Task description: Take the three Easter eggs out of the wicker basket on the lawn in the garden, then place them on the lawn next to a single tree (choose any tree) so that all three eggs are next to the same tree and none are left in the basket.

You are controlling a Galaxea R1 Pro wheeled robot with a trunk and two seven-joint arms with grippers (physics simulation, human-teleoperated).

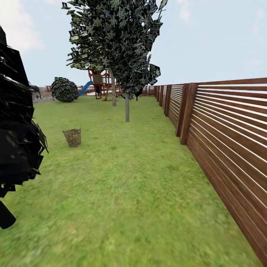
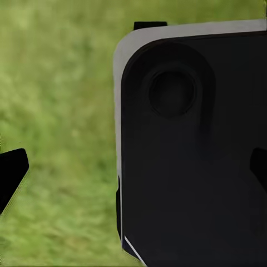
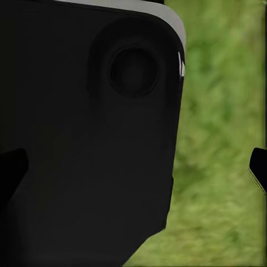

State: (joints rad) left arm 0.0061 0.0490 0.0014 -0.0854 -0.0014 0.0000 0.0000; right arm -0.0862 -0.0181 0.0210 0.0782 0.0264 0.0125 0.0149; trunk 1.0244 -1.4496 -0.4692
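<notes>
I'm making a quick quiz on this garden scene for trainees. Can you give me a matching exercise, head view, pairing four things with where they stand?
Things:
1. wicker basket
2. fence
3. round bush
4. playset

Places:
A. runs along the right side of the lawn
B. far back, partly behind the tree
C. on the grass, left of the tree's trunk and nearer the camera
D. far back at the left, left of the blue slide

Pairs: 1-C, 2-A, 3-D, 4-B
</notes>
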